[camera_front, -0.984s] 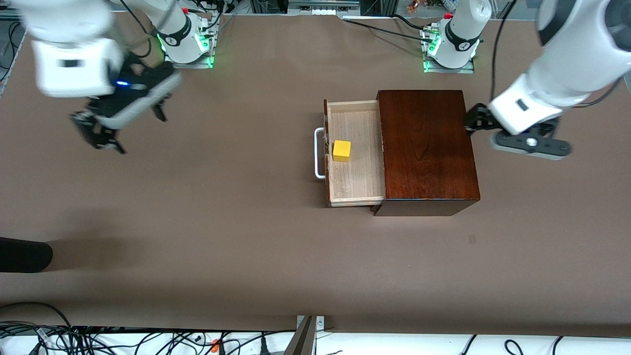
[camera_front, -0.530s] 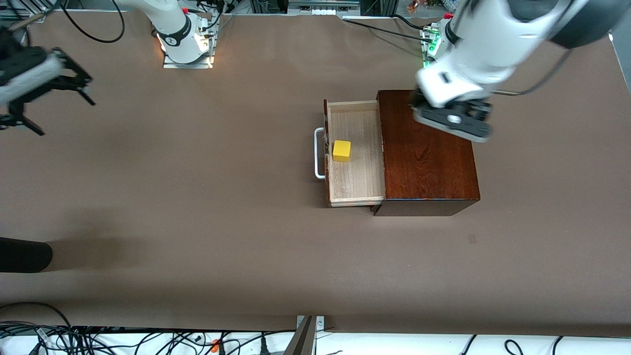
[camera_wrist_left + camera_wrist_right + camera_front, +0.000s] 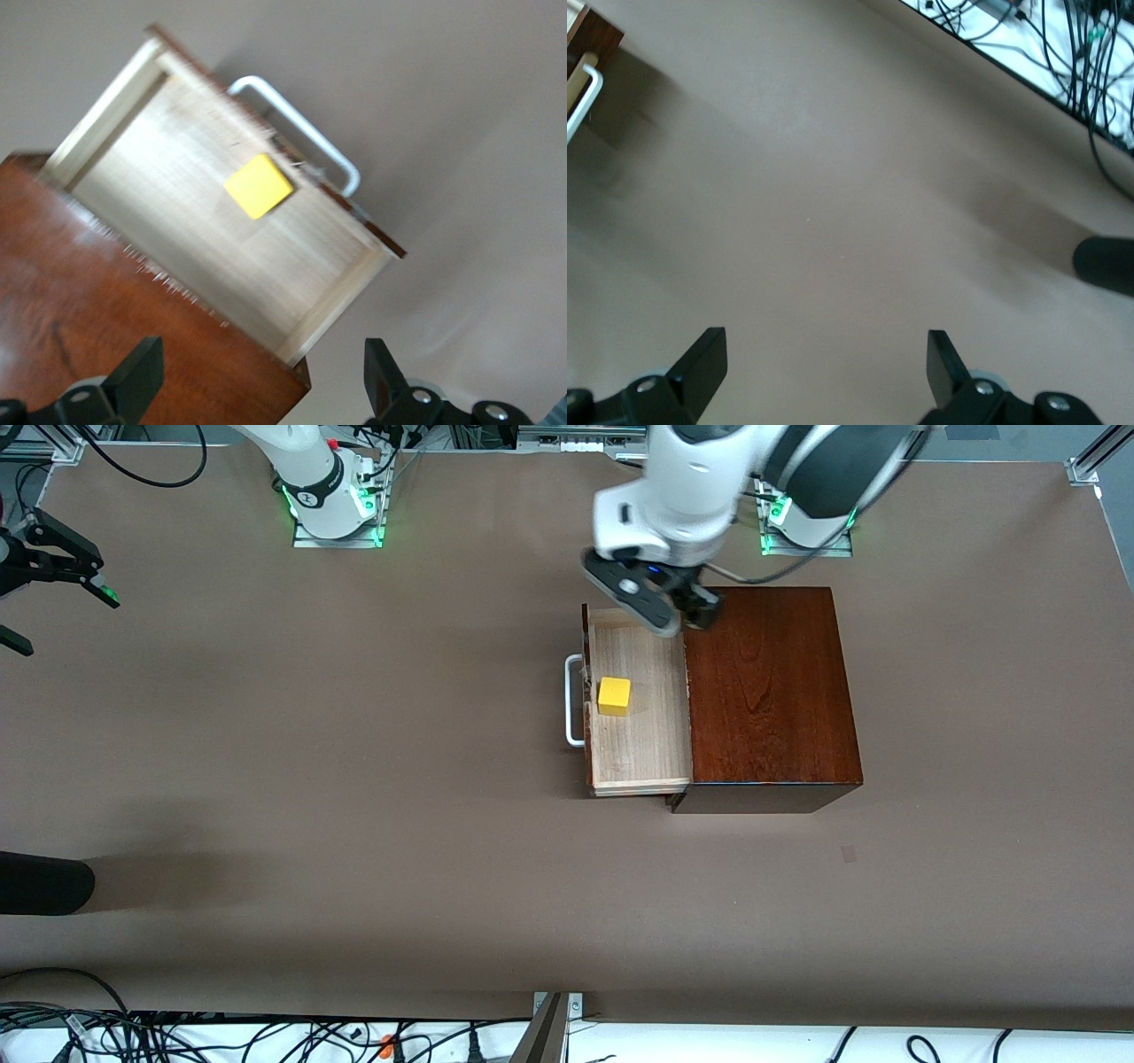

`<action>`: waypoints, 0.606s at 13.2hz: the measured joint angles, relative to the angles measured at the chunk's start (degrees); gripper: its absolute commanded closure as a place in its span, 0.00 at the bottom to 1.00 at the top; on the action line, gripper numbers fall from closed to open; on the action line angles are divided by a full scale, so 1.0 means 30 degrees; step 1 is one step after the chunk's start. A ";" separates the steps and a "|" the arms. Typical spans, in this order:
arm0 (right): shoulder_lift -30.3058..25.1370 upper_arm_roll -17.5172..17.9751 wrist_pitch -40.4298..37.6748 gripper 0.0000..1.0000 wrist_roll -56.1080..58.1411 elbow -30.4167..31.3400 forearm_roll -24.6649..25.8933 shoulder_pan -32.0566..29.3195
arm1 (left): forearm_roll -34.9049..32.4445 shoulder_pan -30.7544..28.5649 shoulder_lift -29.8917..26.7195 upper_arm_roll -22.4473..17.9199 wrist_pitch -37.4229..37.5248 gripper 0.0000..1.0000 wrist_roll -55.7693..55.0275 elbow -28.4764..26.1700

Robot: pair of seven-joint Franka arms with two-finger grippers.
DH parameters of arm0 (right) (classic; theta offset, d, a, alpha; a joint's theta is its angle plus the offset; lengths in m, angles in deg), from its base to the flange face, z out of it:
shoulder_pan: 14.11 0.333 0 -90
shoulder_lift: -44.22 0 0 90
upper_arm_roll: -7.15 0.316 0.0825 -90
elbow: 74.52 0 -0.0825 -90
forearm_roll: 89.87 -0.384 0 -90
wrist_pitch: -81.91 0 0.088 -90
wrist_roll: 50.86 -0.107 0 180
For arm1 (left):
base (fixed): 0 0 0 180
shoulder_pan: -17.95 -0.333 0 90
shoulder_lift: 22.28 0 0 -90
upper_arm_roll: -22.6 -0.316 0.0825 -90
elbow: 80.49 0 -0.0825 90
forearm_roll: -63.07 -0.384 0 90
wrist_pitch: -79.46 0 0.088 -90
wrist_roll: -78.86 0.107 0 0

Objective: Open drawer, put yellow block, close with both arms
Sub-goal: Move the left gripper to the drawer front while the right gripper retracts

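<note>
Left gripper (image 3: 669, 607) hangs in the air over the corner where the drawer (image 3: 640, 700) meets the wooden box (image 3: 769, 691), at the edge of both that lies farthest from the front camera. Its fingers (image 3: 133, 376) are spread wide with nothing between them; in the left wrist view one tip shows over the box's glossy top and the other over bare table (image 3: 461, 133) beside the drawer's corner.

Taking the wooden box as the landmark: the drawer is pulled out of the box's side that faces the right arm's end of the table, with most of its pale tray floor exposed. The yellow block (image 3: 614, 696) sits on that floor, upright and flat, close to the dark front panel and well apart from the box's mouth. It touches neither side wall. The white loop handle (image 3: 574, 700) stands off the drawer's front, just past the block as seen from the box.

Right gripper (image 3: 53, 567) is well apart from the box, up over the table's edge at the right arm's end, waiting. Its fingers (image 3: 704, 359) are likewise spread and hold nothing; the right wrist view shows only bare brown table under them, with a corner of the drawer's front and a bit of the handle (image 3: 585, 97) far off.
</note>
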 measured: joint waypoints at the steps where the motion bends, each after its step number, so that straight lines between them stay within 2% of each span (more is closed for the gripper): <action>1: -0.0246 0.0569 0.0284 0.00 -0.0972 0.0535 0.0000 -0.0401 | -0.0001 0.0372 0.0144 0.0028 -0.0366 0.00 0.1401 0.0000; 4: -0.0776 0.1268 0.0765 0.00 -0.4367 0.1915 0.0003 -0.0600 | -0.0463 0.1518 0.0823 0.0042 -0.1470 0.00 0.5414 -0.0004; 8: -0.0978 0.2027 0.0771 0.00 -0.8219 0.2512 0.0368 -0.0651 | -0.3368 0.3648 0.2705 0.0072 -0.2010 0.00 0.8722 -0.0036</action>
